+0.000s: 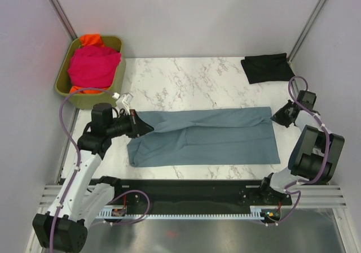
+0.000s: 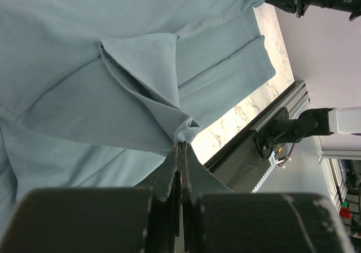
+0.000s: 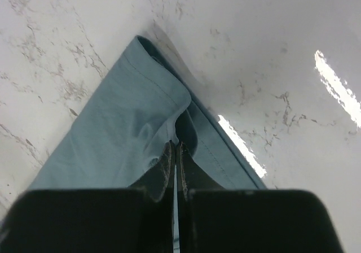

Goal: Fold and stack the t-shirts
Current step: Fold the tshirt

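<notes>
Marble-patterned table [image 1: 186, 78] fills the cell between grey walls [image 1: 186, 16]. Across its middle the blue-grey shirt [image 1: 208, 143] lies as a long band running left to right. Overlapping layers suggest it is doubled lengthwise.

At the band's far-left corner the left gripper [image 1: 142, 127] is clenched on the shirt. Its wrist view shows the jaws pressed together on a peak of fabric, with creases fanning away from the pinch. At the far-right corner the right gripper [image 1: 279, 116] is likewise clamped on the shirt. Its wrist view shows the hemmed edge drawn between the closed jaws and raised slightly off the marble.

Reason for the hold: gripping both far corners at once keeps that edge straight and taut, so it can travel as one line. Judgement: a further lengthwise fold is in hand, with the far edge due to go toward the near edge.

In the far-right corner, well apart, the black shirt [image 1: 267, 68] lies folded and probably serves as the base of the stack. At far left the bin [image 1: 62, 83] holds the magenta shirt [image 1: 93, 66] bunched on top of the orange shirt [image 1: 90, 39], both unfolded. Progress is judged early.
</notes>
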Robot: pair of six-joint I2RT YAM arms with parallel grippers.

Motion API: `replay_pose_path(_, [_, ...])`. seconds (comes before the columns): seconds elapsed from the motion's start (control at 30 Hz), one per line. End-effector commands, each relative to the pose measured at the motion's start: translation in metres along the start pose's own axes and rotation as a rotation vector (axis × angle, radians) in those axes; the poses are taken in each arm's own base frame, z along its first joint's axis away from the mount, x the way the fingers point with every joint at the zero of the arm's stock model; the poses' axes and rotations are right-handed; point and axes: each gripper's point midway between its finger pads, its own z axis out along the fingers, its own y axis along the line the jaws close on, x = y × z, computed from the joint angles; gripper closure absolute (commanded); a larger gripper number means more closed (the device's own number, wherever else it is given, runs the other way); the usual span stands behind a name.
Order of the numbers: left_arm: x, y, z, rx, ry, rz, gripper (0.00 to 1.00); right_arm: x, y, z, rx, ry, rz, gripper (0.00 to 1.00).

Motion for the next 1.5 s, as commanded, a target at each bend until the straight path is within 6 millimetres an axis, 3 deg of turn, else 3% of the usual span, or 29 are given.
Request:
replay_pose_path(0.0, [0.016,0.002,-0.008,-0.019,0.020,0.003,0.98,0.000,0.005,-0.008,-0.042,-0.036,-0.020,1.00])
replay_pose_path(0.1, [0.020,-0.003,-0.015,-0.025,0.033,-0.037,0.97,0.005,-0.012,-0.011,0.027,-0.064,0.008,0.99])
replay_pose_path(0.17, [0.027,-0.006,-0.019,-0.030,0.053,-0.089,0.92,0.004,-0.024,-0.013,0.072,-0.091,0.042,0.92])
replay_pose_path(0.23, [0.042,-0.003,-0.023,-0.063,0.096,-0.150,0.92,-0.002,-0.031,-0.017,0.078,-0.112,0.070,0.73])
replay_pose_path(0.27, [0.044,-0.005,-0.028,-0.069,0.096,-0.155,0.91,-0.004,-0.032,-0.019,0.075,-0.116,0.078,0.58])
replay_pose_path(0.3, [0.048,-0.004,-0.031,-0.085,0.106,-0.164,0.87,-0.008,-0.034,-0.023,0.076,-0.131,0.090,0.36])
replay_pose_path(0.33, [0.057,-0.002,-0.036,-0.110,0.136,-0.186,0.82,-0.010,-0.035,-0.026,0.079,-0.142,0.097,0.29])
replay_pose_path(0.37, [0.059,-0.005,-0.040,-0.114,0.147,-0.184,0.54,-0.009,-0.040,-0.029,0.095,-0.153,0.109,0.23])
replay_pose_path(0.43, [0.066,-0.001,-0.049,-0.173,0.181,-0.176,0.40,-0.017,-0.036,-0.042,0.078,-0.202,0.111,0.16])
replay_pose_path(0.57, [0.033,0.011,-0.056,-0.290,0.041,-0.100,0.32,-0.025,-0.006,-0.062,-0.035,-0.246,0.079,0.13])
replay_pose_path(0.67, [0.009,0.021,-0.037,-0.295,-0.012,-0.096,0.32,-0.013,0.056,-0.078,-0.134,-0.251,-0.062,0.13])
replay_pose_path(0.7, [0.005,0.026,-0.028,-0.296,-0.007,-0.107,0.33,0.017,0.097,-0.079,-0.197,-0.201,-0.178,0.15])
replay_pose_path(0.73, [0.000,0.034,-0.020,-0.314,-0.009,-0.112,0.34,0.029,0.116,-0.081,-0.201,-0.201,-0.226,0.16])
replay_pose_path(0.77, [-0.008,0.051,0.000,-0.339,0.005,-0.128,0.36,0.044,0.146,-0.089,-0.253,-0.189,-0.282,0.17])
replay_pose_path(0.8, [-0.012,0.060,0.010,-0.351,0.006,-0.140,0.38,0.090,0.179,-0.092,-0.318,-0.117,-0.387,0.19])
replay_pose_path(0.87, [-0.011,0.084,0.039,-0.377,0.060,-0.199,0.45,0.127,0.221,-0.094,-0.387,-0.083,-0.472,0.22])
replay_pose_path(0.9, [-0.020,0.089,0.054,-0.355,0.042,-0.206,0.48,0.173,0.245,-0.104,-0.464,-0.023,-0.573,0.23])
replay_pose_path(0.93, [-0.018,0.095,0.064,-0.350,0.052,-0.228,0.50,0.195,0.259,-0.108,-0.499,0.001,-0.626,0.25])
replay_pose_path(0.97, [-0.015,0.111,0.080,-0.366,0.072,-0.263,0.55,0.238,0.282,-0.112,-0.552,0.052,-0.742,0.25])
replay_pose_path(1.1, [0.000,0.133,0.112,-0.348,0.133,-0.349,0.61,0.309,0.311,-0.100,-0.552,0.136,-0.957,0.28])
replay_pose_path(1.27, [-0.003,0.151,0.131,-0.375,0.136,-0.372,0.62,0.352,0.324,-0.061,-0.522,0.211,-1.033,0.34])
replay_pose_path(1.47, [0.004,0.171,0.141,-0.410,0.161,-0.398,0.63,0.393,0.315,-0.027,-0.478,0.284,-1.116,0.37])
